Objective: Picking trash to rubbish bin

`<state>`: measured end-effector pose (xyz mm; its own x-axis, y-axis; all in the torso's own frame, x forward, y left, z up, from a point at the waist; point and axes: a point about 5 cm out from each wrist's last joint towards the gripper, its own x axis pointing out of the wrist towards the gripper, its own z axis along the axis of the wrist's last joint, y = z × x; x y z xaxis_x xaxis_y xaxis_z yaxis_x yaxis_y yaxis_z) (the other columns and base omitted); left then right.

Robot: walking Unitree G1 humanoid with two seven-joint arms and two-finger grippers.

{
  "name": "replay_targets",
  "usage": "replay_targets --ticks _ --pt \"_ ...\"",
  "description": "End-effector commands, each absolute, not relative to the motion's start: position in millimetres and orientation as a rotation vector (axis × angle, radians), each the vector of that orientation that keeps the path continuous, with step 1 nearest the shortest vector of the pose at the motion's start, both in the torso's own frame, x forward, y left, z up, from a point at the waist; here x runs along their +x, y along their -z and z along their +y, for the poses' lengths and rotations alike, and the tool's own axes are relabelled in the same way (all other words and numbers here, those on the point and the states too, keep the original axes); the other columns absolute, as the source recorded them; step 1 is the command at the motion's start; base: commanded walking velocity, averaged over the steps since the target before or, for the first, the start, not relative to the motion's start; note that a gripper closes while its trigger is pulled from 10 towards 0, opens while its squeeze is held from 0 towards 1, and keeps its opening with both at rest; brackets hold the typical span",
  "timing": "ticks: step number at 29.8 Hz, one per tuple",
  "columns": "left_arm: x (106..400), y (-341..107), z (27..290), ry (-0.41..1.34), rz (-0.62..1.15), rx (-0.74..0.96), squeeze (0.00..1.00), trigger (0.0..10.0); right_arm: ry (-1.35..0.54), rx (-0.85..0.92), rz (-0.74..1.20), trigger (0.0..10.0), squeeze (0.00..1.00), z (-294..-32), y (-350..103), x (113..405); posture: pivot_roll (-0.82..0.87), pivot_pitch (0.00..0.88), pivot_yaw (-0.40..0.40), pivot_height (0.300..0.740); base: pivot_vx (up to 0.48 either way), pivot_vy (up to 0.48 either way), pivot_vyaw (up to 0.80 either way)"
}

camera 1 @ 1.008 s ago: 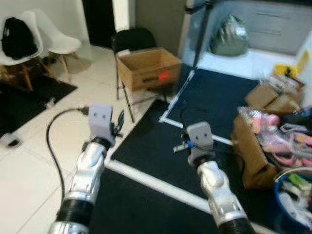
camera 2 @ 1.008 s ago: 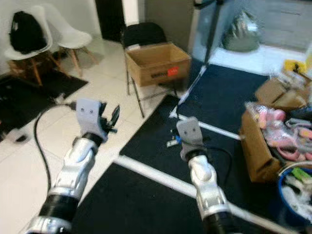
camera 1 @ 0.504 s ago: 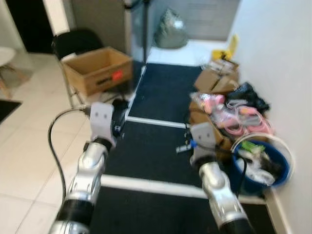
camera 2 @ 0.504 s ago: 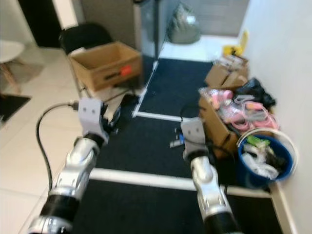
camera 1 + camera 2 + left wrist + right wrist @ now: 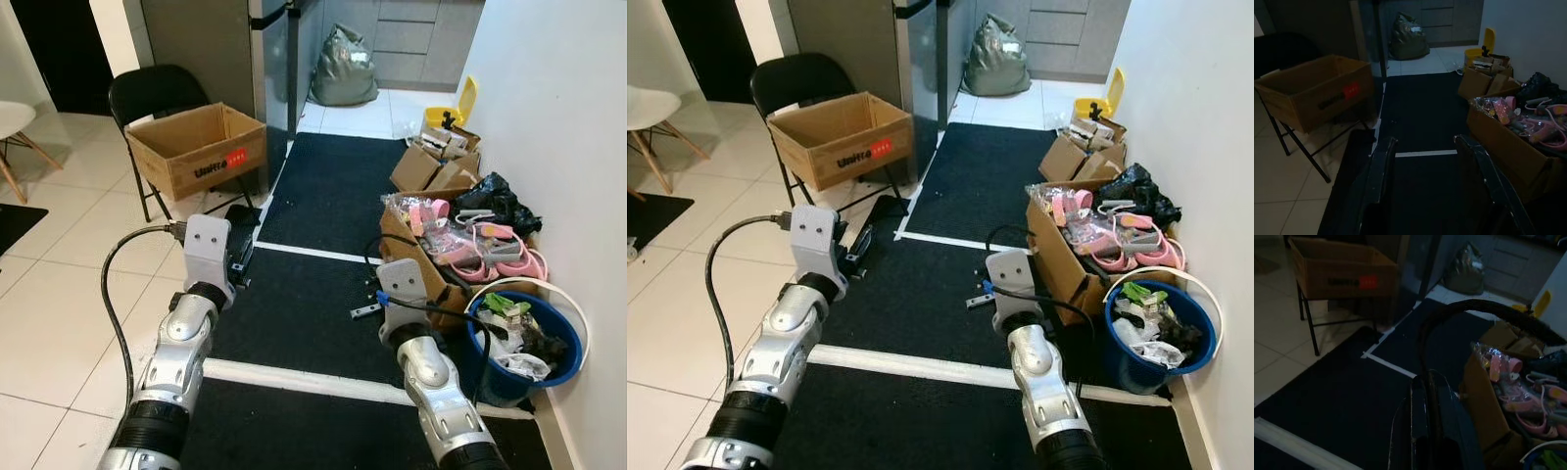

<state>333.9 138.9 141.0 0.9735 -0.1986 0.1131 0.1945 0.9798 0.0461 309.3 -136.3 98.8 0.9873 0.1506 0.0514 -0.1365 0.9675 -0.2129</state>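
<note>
A blue rubbish bin (image 5: 493,378) with a white rim stands against the right wall, holding crumpled white and green trash (image 5: 517,338). My right gripper (image 5: 364,309) is raised just left of the bin. In the right wrist view the right gripper (image 5: 1422,431) is shut, with nothing between the fingers. My left gripper (image 5: 238,257) is raised over the edge of the dark mat. In the left wrist view the left gripper (image 5: 1432,186) is open, with nothing between the fingers (image 5: 1380,176).
A cardboard box of pink items (image 5: 419,262) sits between my right gripper and the bin. Small boxes (image 5: 431,166) and a black bag (image 5: 495,201) line the wall beyond. A black chair carries an open cardboard box (image 5: 196,147) at left. A dark mat (image 5: 333,186) runs ahead.
The camera has swung to the right, so the wall, the bin and the boxes now lie ahead. Both arms have swung with it, still raised.
</note>
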Motion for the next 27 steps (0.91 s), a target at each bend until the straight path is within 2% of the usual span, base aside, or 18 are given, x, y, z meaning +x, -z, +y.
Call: replay_targets --ticks 1,9,27 --pt "332 -127 142 0.188 -0.058 0.024 0.00 10.0 -0.123 -0.185 -0.033 10.0 0.00 -138 -90 307 -0.04 0.054 0.032 0.740 0.375 0.000 0.00" --pt "330 -114 149 0.177 -0.005 0.030 0.00 10.0 -0.097 -0.160 0.017 10.0 0.00 -144 -76 305 -0.04 0.063 0.031 0.740 0.377 0.000 0.00" --pt "333 -112 148 0.175 0.005 0.024 0.00 10.0 -0.098 -0.142 0.042 10.0 0.00 -142 -71 307 -0.04 0.072 0.031 0.740 0.373 0.000 0.00"
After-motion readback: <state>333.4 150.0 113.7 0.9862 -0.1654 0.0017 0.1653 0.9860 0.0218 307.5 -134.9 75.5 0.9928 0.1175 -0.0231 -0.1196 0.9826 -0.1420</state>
